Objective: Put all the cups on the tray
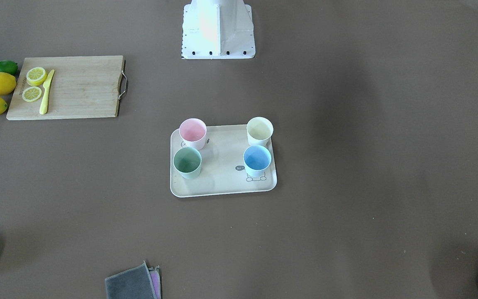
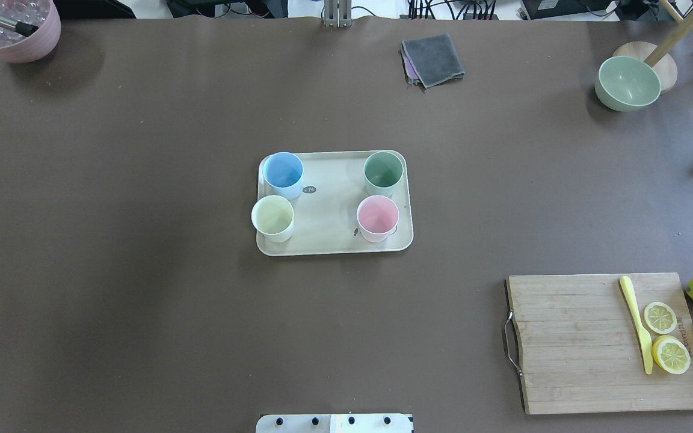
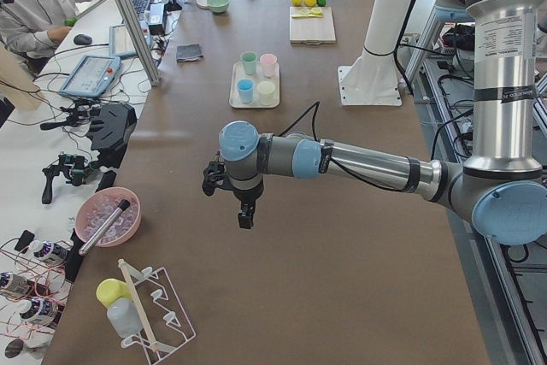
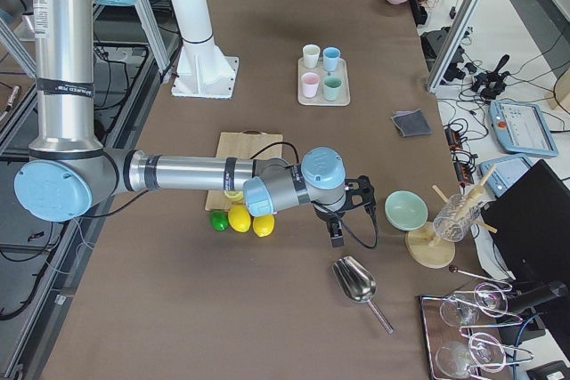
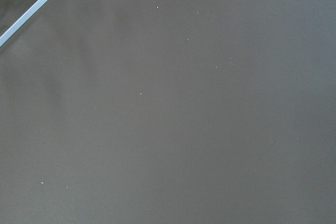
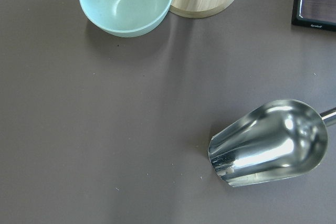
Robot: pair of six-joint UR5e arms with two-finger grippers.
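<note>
All four cups stand upright on the cream tray (image 2: pixel 329 210) at the table's middle: the blue cup (image 2: pixel 282 173), green cup (image 2: pixel 383 172), cream cup (image 2: pixel 272 218) and pink cup (image 2: pixel 377 218). The front-facing view shows the same tray (image 1: pixel 222 166) with the pink cup (image 1: pixel 192 132), cream cup (image 1: pixel 259 129), green cup (image 1: pixel 187 162) and blue cup (image 1: pixel 257 160). My left gripper (image 3: pixel 245 215) hangs over bare table far from the tray. My right gripper (image 4: pixel 337 236) hangs near a steel scoop. Both show only in side views; they are open.
A wooden cutting board (image 2: pixel 605 343) carries lemon slices and a yellow knife (image 2: pixel 636 322), with whole lemons beside it. A green bowl (image 2: pixel 628 83), folded cloths (image 2: pixel 432 59), a pink pot (image 2: pixel 12 30) and a steel scoop (image 6: pixel 270 150) lie near the table's edges.
</note>
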